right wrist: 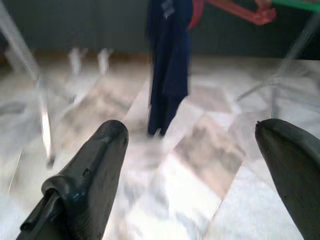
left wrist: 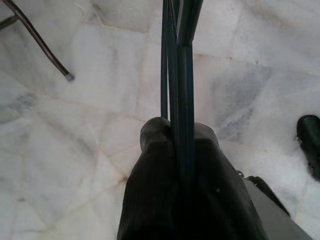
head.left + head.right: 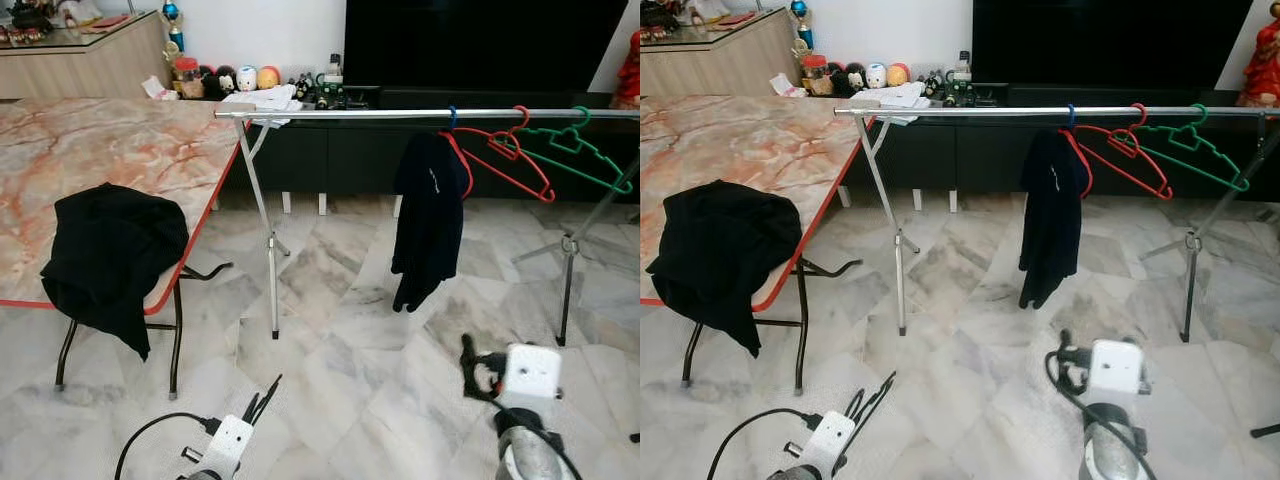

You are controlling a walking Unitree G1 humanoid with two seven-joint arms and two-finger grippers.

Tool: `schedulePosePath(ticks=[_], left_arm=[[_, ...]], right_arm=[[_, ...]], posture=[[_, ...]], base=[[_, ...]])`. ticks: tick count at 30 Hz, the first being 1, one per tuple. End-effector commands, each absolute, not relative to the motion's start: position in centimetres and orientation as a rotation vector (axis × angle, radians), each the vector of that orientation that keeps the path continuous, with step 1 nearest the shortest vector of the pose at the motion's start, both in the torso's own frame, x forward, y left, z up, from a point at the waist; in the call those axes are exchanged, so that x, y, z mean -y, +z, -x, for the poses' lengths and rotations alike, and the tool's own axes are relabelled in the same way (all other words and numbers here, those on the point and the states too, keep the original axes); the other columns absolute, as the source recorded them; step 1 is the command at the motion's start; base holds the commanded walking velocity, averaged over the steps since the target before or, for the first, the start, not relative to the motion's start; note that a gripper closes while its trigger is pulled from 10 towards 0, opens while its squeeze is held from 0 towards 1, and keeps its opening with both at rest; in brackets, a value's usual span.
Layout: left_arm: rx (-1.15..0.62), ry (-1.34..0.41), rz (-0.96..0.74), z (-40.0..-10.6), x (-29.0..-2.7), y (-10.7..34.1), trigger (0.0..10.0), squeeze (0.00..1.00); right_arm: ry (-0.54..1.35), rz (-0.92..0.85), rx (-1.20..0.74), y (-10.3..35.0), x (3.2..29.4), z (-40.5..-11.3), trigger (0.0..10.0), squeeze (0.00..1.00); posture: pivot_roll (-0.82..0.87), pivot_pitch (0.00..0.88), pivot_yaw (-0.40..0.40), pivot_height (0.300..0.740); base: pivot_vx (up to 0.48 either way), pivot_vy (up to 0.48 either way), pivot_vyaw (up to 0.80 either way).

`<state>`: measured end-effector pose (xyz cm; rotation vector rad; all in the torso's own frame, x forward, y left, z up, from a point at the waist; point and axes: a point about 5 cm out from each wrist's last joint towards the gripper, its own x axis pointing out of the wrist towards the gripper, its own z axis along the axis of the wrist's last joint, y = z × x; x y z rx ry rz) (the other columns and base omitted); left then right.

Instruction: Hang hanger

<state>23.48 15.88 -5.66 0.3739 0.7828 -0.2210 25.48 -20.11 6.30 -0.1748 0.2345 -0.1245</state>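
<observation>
Hanging low over the marble floor (image 3: 350,380), the left gripper (image 2: 175,135) pinches a dark hanger (image 2: 179,60) between closed fingers; the right gripper (image 1: 192,150) is spread wide, facing the rail (image 3: 400,114) with a black garment (image 3: 428,220)

A home living room doubling as a laundry spot.

Toy figurines (image 3: 235,78) are lining a low dark TV console (image 3: 420,150) under a big black screen (image 3: 480,45), while a marble-topped folding table (image 3: 110,150) and a clothes rack (image 3: 420,114) are standing on the marble-tiled floor (image 3: 350,350).
</observation>
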Motion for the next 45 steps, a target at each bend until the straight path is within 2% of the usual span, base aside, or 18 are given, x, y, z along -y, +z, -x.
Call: schedulePosePath(ticks=[1, 3, 5, 9, 12, 13, 14, 18, 19, 24, 29, 31, 40, 45], left_arm=[[-0.777, -0.262, -0.420, -23.3, -16.0, -5.7, 10.0, 0.00], [-0.717, -0.290, -0.433, -24.5, -19.0, -4.3, 10.0, 0.00], [-0.654, -0.338, -0.423, -25.7, -20.2, -2.9, 10.0, 0.00], [-0.619, -0.407, -0.428, -26.6, -19.6, -2.1, 10.0, 0.00], [-0.620, -0.544, -0.431, -27.0, -18.4, -1.7, 10.0, 0.00], [-0.620, -0.544, -0.431, -27.0, -18.4, -1.7, 10.0, 0.00], [-0.637, -0.657, -0.425, -26.9, -17.4, -1.8, 10.0, 0.00], [-0.660, -0.815, -0.438, -26.5, -16.6, -1.7, 10.0, 0.00], [-0.682, -0.927, -0.447, -26.3, -16.4, -1.5, 10.0, 0.00], [-0.697, -1.027, -0.452, -26.5, -16.2, -0.9, 10.0, 0.00], [-0.708, -1.157, -0.470, -27.1, -15.8, 0.2, 10.0, 0.00], [-0.708, -1.228, -0.492, -27.4, -15.6, 0.7, 10.0, 0.00], [-0.702, -1.363, -0.586, -27.4, -15.7, 2.0, 10.0, 0.00], [-0.704, -1.408, -0.589, -27.2, -15.3, 2.2, 10.0, 0.00]], right_arm=[[0.002, 0.228, -0.276, 5.4, 18.9, -25.7, 10.0, 0.00], [0.114, 0.280, -0.289, 4.9, 18.0, -25.7, 10.0, 0.00], [0.175, 0.307, -0.311, 4.3, 17.7, -25.8, 10.0, 0.00], [0.266, 0.378, -0.346, 3.5, 17.8, -25.8, 10.0, 0.00], [0.439, 0.401, -0.375, 2.6, 17.2, -25.5, 10.0, 0.00], [0.439, 0.401, -0.375, 2.6, 17.2, -25.5, 10.0, 0.00], [0.592, 0.428, -0.367, 2.2, 16.4, -25.1, 10.0, 0.00], [0.799, 0.358, -0.363, 2.1, 15.1, -24.4, 10.0, 0.00], [0.960, 0.301, -0.385, 1.8, 14.6, -23.7, 10.0, 0.00], [1.155, 0.293, -0.436, 1.3, 14.7, -22.8, 10.0, 0.00], [1.251, 0.296, -0.426, 1.7, 14.8, -23.5, 10.0, 0.00], [1.290, 0.372, -0.421, 1.7, 15.0, -23.8, 10.0, 0.00], [1.250, 0.473, -0.295, 2.7, 14.4, -25.9, 10.0, 0.00], [1.278, 0.450, -0.287, 2.6, 13.9, -26.0, 10.0, 0.00]], posture=[[0.03, 0.079, 0.044, 0.740], [0.02, 0.078, 0.044, 0.740], [0.03, 0.078, 0.045, 0.740], [0.03, 0.077, 0.046, 0.740], [0.02, 0.075, 0.050, 0.740], [0.02, 0.075, 0.050, 0.740], [0.02, 0.074, 0.051, 0.740], [0.02, 0.072, 0.050, 0.740], [0.02, 0.069, 0.046, 0.740], [0.04, 0.067, 0.042, 0.740], [0.03, 0.059, 0.029, 0.740], [0.04, 0.056, 0.025, 0.740], [0.05, 0.052, 0.011, 0.740], [0.04, 0.054, 0.008, 0.740]], base=[[0.000, 0.000, 0.00], [0.000, 0.000, 0.00], [0.000, 0.000, 0.00], [0.000, 0.000, 0.00], [0.000, 0.000, 0.00], [0.000, 0.000, 0.00], [0.000, 0.000, 0.00], [0.000, 0.000, 0.00], [0.000, 0.000, 0.00], [0.000, 0.000, 0.00], [0.000, 0.000, 0.00], [0.000, 0.000, 0.00], [0.000, 0.000, 0.00], [0.000, 0.000, 0.00]])
